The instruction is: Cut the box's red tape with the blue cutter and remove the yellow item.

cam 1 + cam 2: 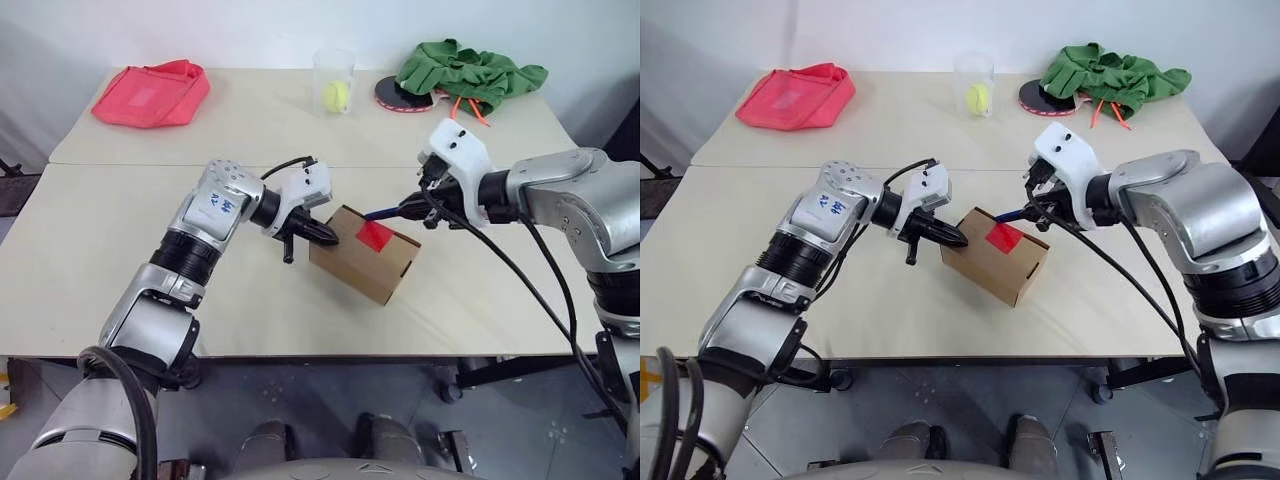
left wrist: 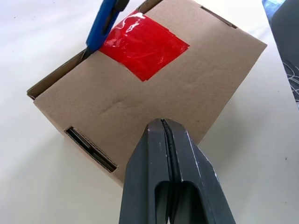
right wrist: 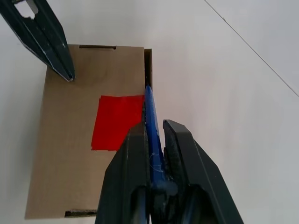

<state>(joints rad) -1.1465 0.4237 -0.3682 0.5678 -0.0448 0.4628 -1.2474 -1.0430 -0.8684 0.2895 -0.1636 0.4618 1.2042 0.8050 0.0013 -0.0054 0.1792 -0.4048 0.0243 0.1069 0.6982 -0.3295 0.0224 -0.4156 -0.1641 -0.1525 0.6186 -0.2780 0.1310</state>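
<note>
Box (image 1: 365,254) on desk (image 1: 120,250), flaps down, red tape (image 1: 376,236) patch on top face. Left tool (image 2: 169,140) pressed together, nothing held, tips at box top edge on side away from tape. Right tool (image 3: 155,140) pinching blue cutter (image 3: 152,122); cutter tip at flap seam, at tape edge on box's far side. Clear cup (image 1: 334,82) with yellow-green ball, red bag (image 1: 152,94), green cloth (image 1: 470,72) well beyond box at desk's far edge.
</note>
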